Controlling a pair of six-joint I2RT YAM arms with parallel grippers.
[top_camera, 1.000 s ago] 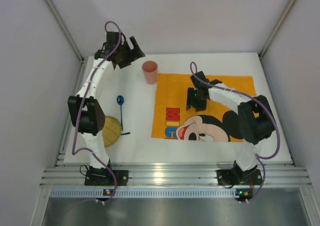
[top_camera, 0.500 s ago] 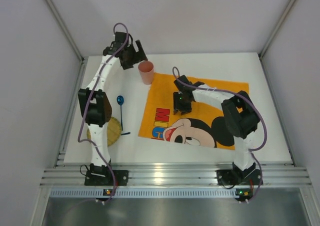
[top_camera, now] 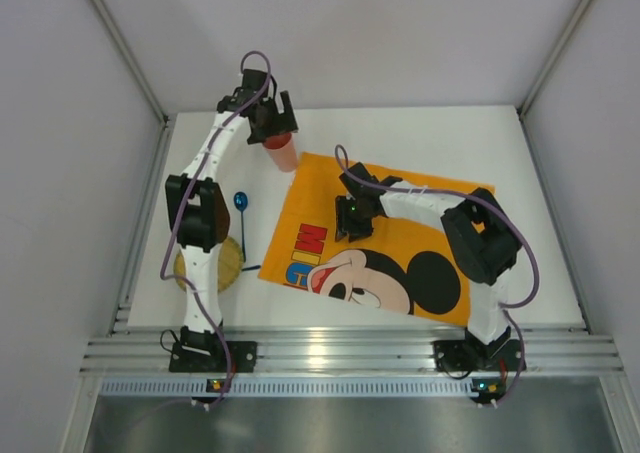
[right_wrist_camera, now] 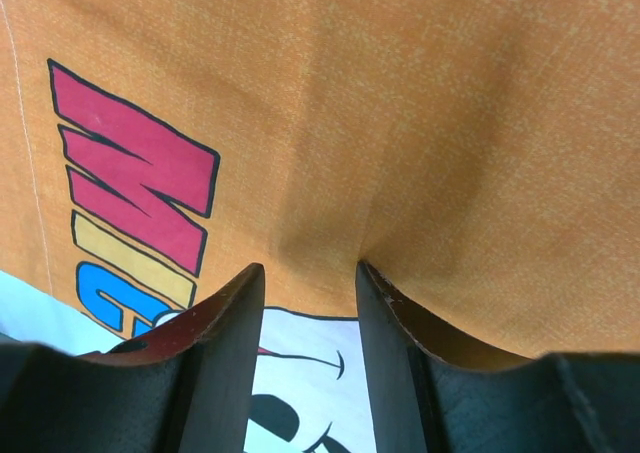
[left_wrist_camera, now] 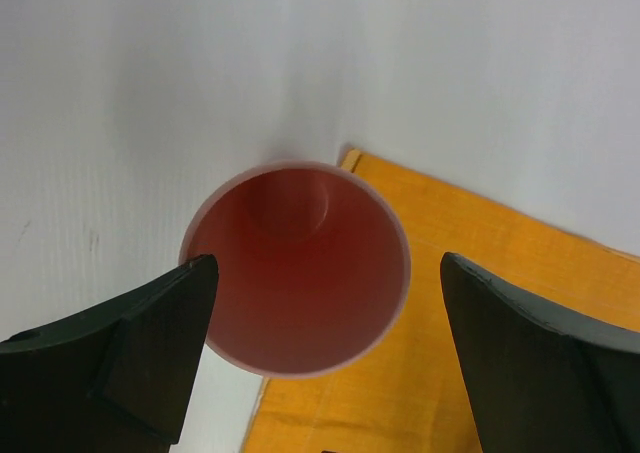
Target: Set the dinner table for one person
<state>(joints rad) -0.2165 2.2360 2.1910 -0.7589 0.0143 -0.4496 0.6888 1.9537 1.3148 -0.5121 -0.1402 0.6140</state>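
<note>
Left gripper (top_camera: 272, 123) at far-left part of dinner table (top_camera: 430, 133), directly over pink cup (top_camera: 282, 153). Right gripper (top_camera: 348, 219) down on orange mat (top_camera: 310, 188), mat askew on white top.

Left wrist: 2 fingers (left_wrist_camera: 120, 353) spread wide, 1 each side of upright cup; cup at mat corner.

Right wrist: 2 fingers (right_wrist_camera: 215, 343) narrowly apart, tips on cloth, crease between. Pinching or only pressing: cannot tell.
</note>
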